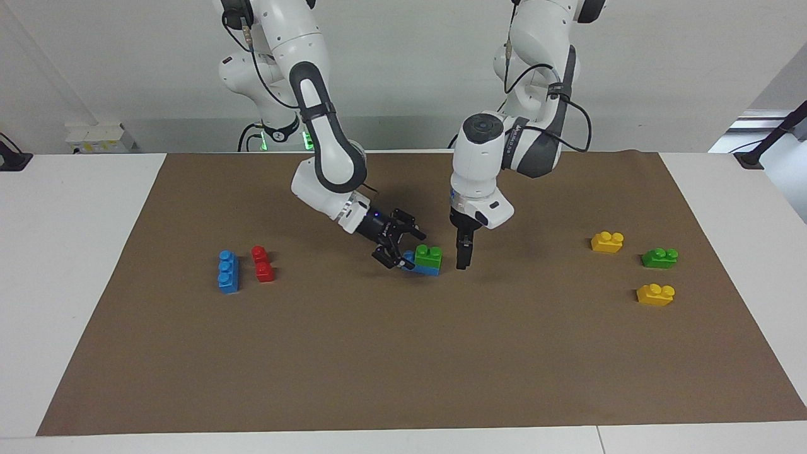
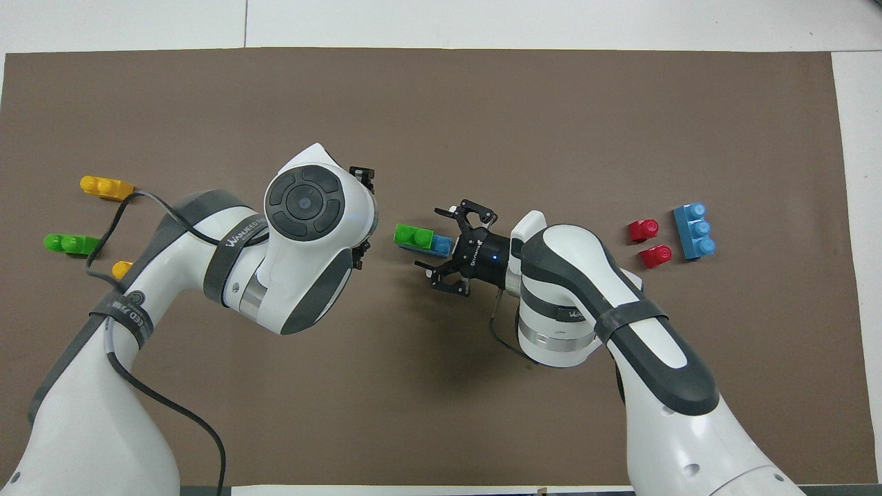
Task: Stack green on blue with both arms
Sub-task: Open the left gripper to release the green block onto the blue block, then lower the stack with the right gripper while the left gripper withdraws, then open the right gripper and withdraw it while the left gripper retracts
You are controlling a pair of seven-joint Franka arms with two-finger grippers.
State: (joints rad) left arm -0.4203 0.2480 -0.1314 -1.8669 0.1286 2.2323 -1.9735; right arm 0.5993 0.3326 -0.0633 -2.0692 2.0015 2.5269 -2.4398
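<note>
Since the green brick (image 1: 429, 253) already sits on the blue brick (image 1: 423, 269) mid-mat, stacking looks done; one blue stud pokes out uncovered at the right arm's end. Right hand (image 1: 398, 247) is open, jaws spread at that stud end, fingertips close to the blue but gripping nothing. Left hand (image 1: 463, 256) hangs over the mat just beside the stack, toward the left arm's end, open and empty, not touching. Judged left: back both arms off, maybe a press check, can't tell if studs seated fully. Spare green brick (image 1: 660, 257) and two yellow bricks (image 1: 607, 241) lie toward the left arm's end; spare blue brick (image 1: 227, 272) and two red bricks (image 1: 262, 263) toward the right arm's end, untouched on worktop mat (image 1: 403, 353).
</note>
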